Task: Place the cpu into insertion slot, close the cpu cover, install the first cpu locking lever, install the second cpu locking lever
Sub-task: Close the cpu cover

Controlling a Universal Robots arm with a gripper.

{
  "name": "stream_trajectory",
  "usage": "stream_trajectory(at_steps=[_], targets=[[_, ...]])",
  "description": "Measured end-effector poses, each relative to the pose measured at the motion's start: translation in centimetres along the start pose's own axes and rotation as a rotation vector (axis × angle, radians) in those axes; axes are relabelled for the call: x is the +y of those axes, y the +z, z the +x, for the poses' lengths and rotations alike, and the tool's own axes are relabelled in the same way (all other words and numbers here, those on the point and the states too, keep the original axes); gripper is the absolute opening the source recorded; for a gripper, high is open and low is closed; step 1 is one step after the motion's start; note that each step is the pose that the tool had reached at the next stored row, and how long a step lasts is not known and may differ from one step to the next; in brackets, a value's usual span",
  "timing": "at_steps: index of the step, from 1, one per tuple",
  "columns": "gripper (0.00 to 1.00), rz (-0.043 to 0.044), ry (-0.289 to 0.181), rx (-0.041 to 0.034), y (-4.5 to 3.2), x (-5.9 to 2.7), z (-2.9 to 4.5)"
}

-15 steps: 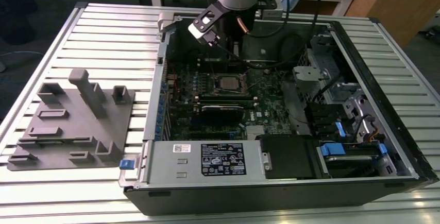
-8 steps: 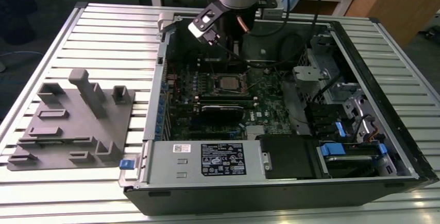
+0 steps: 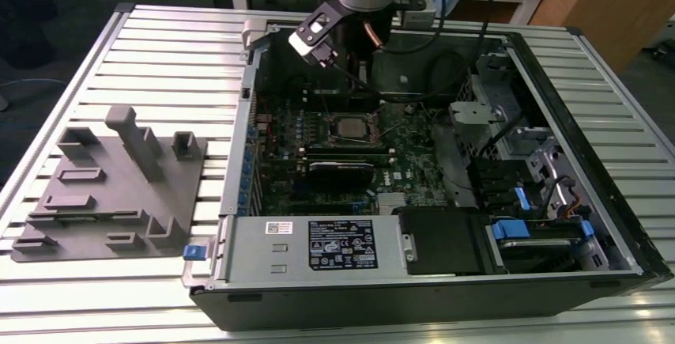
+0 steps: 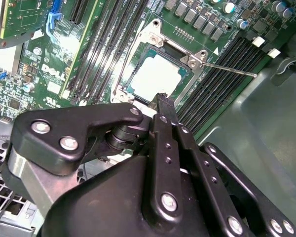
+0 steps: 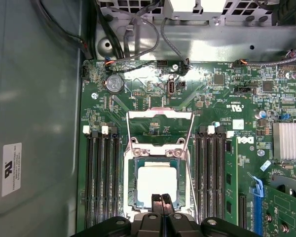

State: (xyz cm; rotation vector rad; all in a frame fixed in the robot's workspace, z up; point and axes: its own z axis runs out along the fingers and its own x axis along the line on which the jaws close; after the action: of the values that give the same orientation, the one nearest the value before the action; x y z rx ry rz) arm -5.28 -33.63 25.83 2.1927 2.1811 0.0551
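So my pincer (image 5: 161, 201) is pinched shut with nothing in it. The tips hang right over the near edge of the cpu (image 5: 157, 181), and I honestly can't tell if they're touching it. The cpu is sitting flat in the insertion slot (image 5: 132, 187), silver top up, with long black memory slots (image 5: 102, 177) on both sides.

Just past the chip, the cpu cover (image 5: 160, 114) looks tipped up off the socket, a thin silvery frame with green board showing through its window. In the second wrist view, one wire locking lever (image 4: 227, 69) pokes out sideways from a corner of the socket, not latched down.

Further out in the exterior view, the whole board lies inside an open computer case (image 3: 422, 296) on the slatted metal desk (image 3: 158, 43). A grey parts holder (image 3: 116, 194) is beside the case, on the exterior view's left.
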Motion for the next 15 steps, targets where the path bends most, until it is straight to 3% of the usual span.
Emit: stream_trajectory(at_steps=[15], targets=[[0.11,-0.0001,0.000,0.0003,-0.62,0.04,0.00]])
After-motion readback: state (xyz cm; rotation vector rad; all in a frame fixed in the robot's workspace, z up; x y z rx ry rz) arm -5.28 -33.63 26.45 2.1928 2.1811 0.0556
